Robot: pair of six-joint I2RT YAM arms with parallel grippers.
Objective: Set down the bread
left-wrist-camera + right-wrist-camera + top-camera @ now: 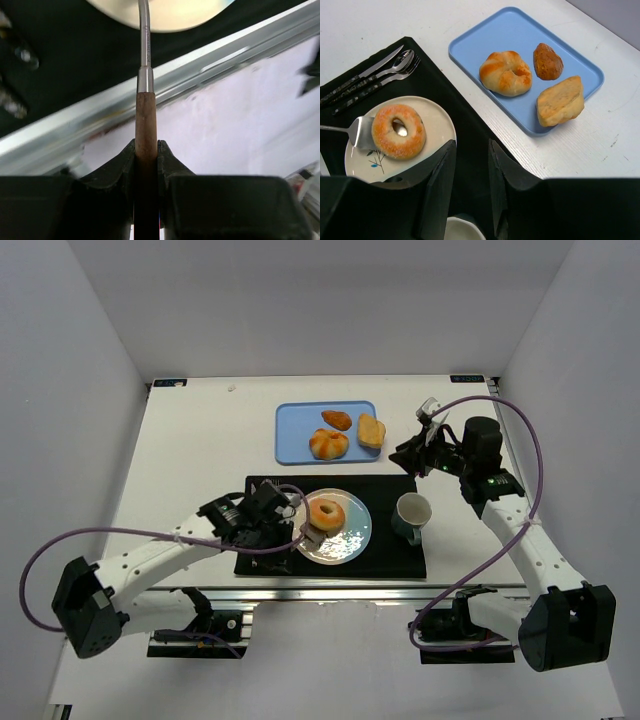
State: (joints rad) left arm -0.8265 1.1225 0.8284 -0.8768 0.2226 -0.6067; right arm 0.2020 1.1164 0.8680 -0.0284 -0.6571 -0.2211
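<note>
- The doughnut (398,130) is seen lying flat on the plate (438,125), which is set on the black mat (390,552).
- The left gripper (146,150) is clamped on the wooden handle of a spatula (146,112). The doughnut is found straight ahead of these jaws, at the blade end of the tool's long axis.
- The left arm is judged the nearer. The coming move is taken to be a push of the blade further forward along that axis.
- The right gripper (471,150) is held well apart from the plate, above the mat's edge near the blue tray (520,30). Its jaws are narrowly parted, with nothing between them.
- How far the blade reaches beneath the doughnut cannot be told.
- In the left wrist view only the plate's rim is shown, and the doughnut is cut off.
</note>
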